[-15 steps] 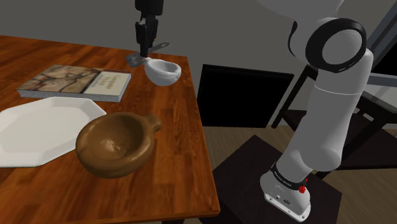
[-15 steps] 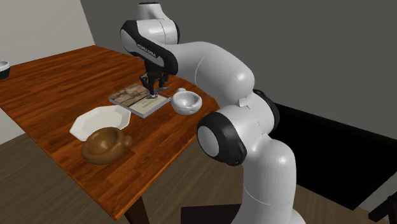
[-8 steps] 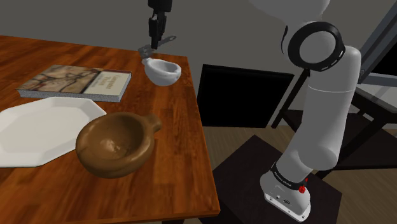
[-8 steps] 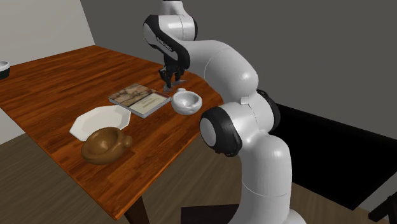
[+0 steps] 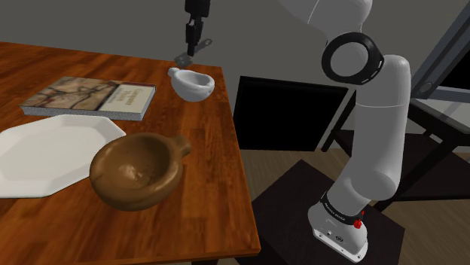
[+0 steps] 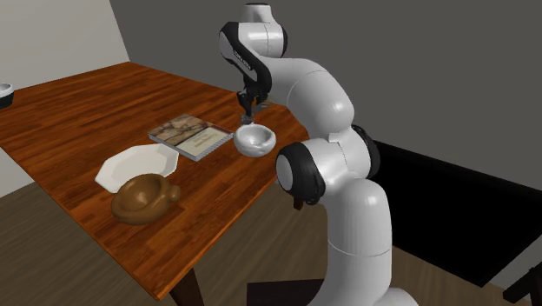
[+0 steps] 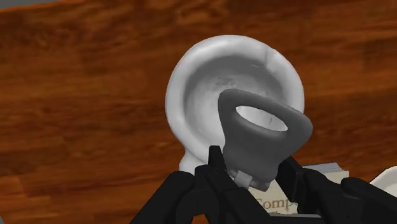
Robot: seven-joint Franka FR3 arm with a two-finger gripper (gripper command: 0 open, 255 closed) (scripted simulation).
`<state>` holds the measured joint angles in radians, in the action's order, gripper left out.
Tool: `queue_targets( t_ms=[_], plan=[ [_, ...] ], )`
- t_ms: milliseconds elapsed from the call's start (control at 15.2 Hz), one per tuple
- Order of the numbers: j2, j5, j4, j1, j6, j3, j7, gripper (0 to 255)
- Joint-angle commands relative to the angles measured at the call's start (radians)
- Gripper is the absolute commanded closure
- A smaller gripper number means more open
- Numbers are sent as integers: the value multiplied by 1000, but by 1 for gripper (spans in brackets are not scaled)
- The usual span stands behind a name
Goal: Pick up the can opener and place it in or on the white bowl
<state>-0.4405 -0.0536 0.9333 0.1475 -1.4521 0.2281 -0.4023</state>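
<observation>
The grey can opener (image 7: pixel 261 137) is clasped between my black fingers (image 7: pixel 216 175), its looped handle pointing away from the hand. My gripper (image 5: pixel 193 47) hangs above the white bowl (image 5: pixel 192 83), shut on the can opener (image 5: pixel 183 59), which dangles just over the bowl's far rim. In the wrist view the white bowl (image 7: pixel 219 95) lies directly beneath the opener on the wooden table. In the second exterior view the gripper (image 6: pixel 249 109) sits just above the bowl (image 6: pixel 255 139) near the table's edge.
A book (image 5: pixel 90 96) lies on the wooden table (image 5: pixel 211 196) beside the white bowl. Nearer the camera are a white octagonal plate (image 5: pixel 45 154) and a brown wooden bowl (image 5: pixel 135 169). A dark chair (image 5: pixel 286 113) stands past the table's edge.
The arm has carried the can opener towards the shoulder view's right and slightly higher, from beside the book's corner to above the white bowl. The fingers stay shut on it.
</observation>
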Motion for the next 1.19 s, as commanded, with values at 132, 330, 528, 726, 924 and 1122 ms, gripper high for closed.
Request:
queue_targets(
  t_ms=[132, 330, 528, 726, 924, 1122],
  plan=[
    [44, 10, 123, -16, -80, 0, -6, 255],
    [69, 16, 203, -23, -135, 0, -9, 255],
    [88, 21, 273, -29, -187, 0, -12, 255],
    [96, 23, 305, -31, -210, 0, -13, 255],
    [95, 22, 305, -31, -210, 0, -13, 255],
    [95, 22, 305, -31, -210, 0, -13, 255]
  ],
)
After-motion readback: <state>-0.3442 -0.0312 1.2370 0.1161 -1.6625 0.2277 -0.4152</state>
